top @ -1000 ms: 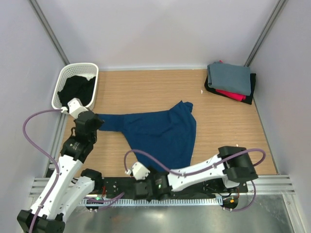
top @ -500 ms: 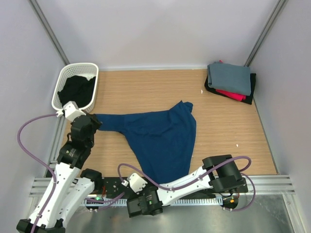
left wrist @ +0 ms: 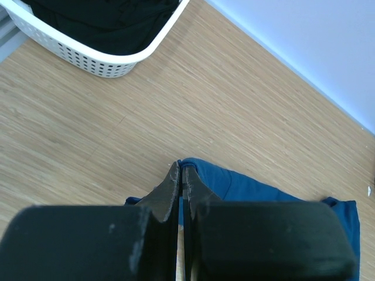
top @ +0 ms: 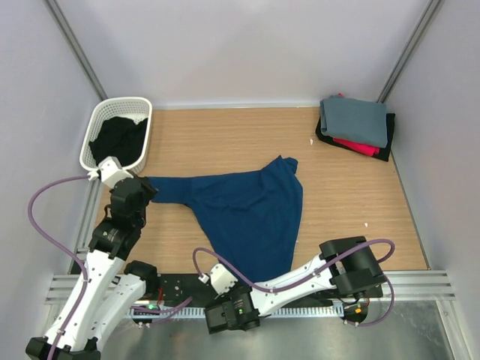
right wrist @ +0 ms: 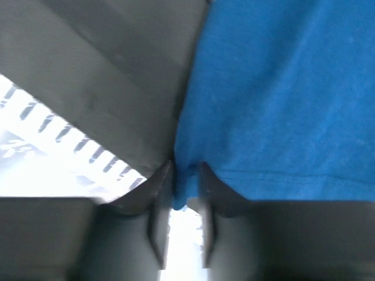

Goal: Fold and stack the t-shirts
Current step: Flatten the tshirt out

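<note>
From above, the navy tee (top: 247, 214) is lying unfolded and rumpled mid-table (top: 225, 139), while a stack (top: 354, 120) of grey, red and black tees is sitting folded at the far right corner. Dark cloth is waiting in the basket (top: 96, 124). The left gripper (top: 145, 189) is at the tee's left tip and the right gripper (top: 234, 313) is at the near edge

Left wrist: the jaws are pinching shut on a navy corner

Right wrist: narrow jaws are nipping the hem

So this tee's folding is only starting, I judge, with stacking to follow
</note>
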